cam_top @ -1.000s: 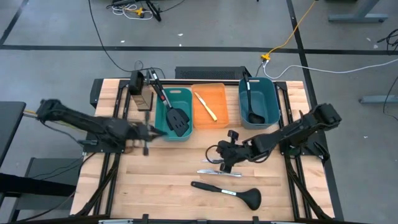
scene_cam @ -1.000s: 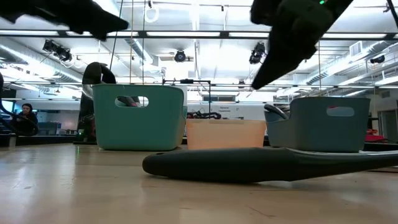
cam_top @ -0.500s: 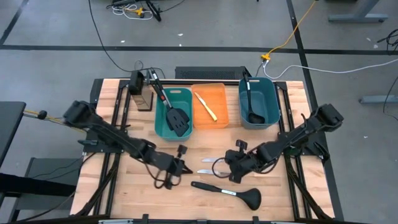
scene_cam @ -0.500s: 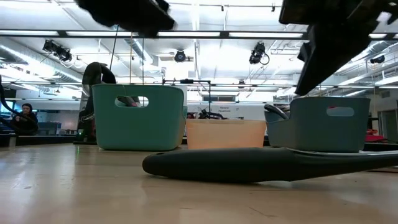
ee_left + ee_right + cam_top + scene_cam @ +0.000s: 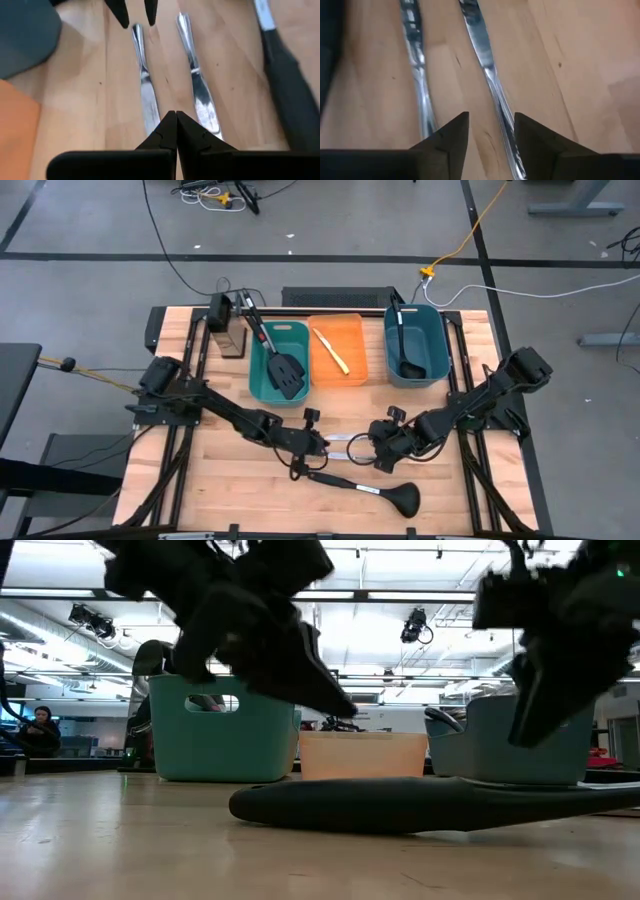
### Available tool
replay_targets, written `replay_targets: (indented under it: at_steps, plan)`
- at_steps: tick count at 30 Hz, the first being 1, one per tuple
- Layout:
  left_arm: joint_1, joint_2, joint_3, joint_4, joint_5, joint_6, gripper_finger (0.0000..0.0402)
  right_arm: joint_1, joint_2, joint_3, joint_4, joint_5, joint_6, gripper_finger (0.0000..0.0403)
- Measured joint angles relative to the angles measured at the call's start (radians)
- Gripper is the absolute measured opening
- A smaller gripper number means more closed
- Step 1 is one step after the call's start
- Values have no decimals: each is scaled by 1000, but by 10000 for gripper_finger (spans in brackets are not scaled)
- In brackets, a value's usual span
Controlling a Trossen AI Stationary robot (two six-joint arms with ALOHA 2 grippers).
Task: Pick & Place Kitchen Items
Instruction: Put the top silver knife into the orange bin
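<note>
Knives (image 5: 340, 446) side by side on table (image 5: 240, 490), right gripper (image 5: 490, 127) jaws parted above them, left gripper (image 5: 175, 120) jaws closed empty

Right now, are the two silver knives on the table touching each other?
Apart. The left wrist view shows the two silver knives lying side by side with a strip of bare wood table between them along their length; the right wrist view shows the same gap.
</note>
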Motion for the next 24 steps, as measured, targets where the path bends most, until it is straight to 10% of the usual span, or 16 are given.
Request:
replay_targets:
  at_steps: [24]
  plan:
    - [56, 50, 22, -47, -51, 89, 1, 0, 0, -70, 14, 19, 51, 165]
